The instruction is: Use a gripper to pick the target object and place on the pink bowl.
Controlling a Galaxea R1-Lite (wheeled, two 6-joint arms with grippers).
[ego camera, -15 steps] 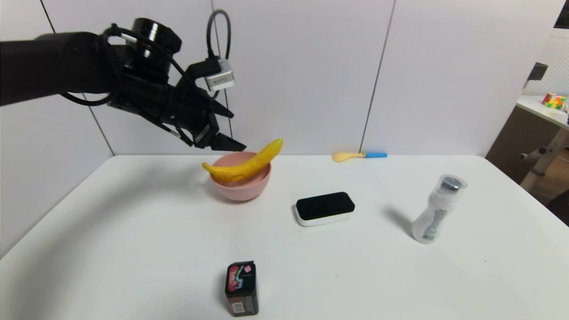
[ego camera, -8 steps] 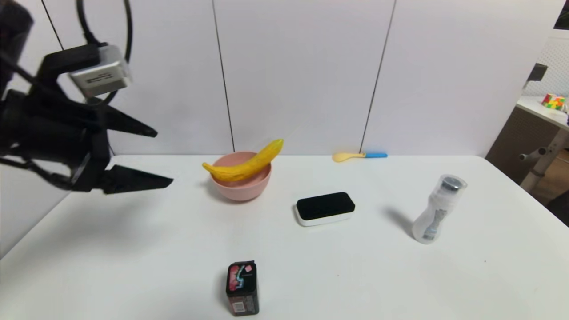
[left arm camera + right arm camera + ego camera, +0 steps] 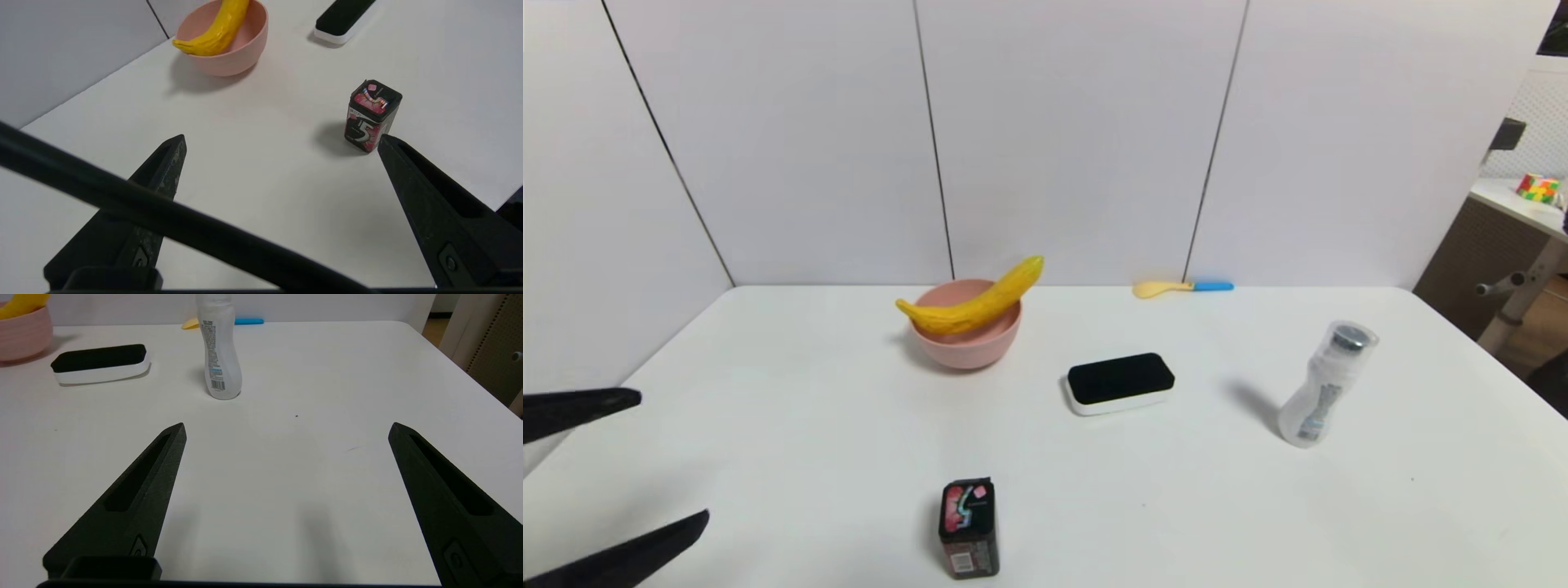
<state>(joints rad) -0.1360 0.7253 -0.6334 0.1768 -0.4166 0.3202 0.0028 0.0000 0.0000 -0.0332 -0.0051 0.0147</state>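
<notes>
Starting at your far left, the left gripper (image 3: 645, 465) hovers at about eight o'clock above the table (image 3: 792, 457), its two black fingers spread wide with nothing between them, well apart from the bowl. Moving right, a small gum box (image 3: 968, 529) stands at six o'clock near the front edge. Toward twelve o'clock, the banana (image 3: 972, 302) lies across the pink bowl (image 3: 968, 343), both ends overhanging the rim, so you can judge the placing done; what seems left is only parking the arm. Next comes the black-topped eraser (image 3: 1120, 382) near the centre, the spoon (image 3: 1180, 287) at one o'clock by the wall, and the clear bottle (image 3: 1327, 384) at three o'clock. The right gripper (image 3: 286, 433) hovers low over bare table, jaws wide and empty.
</notes>
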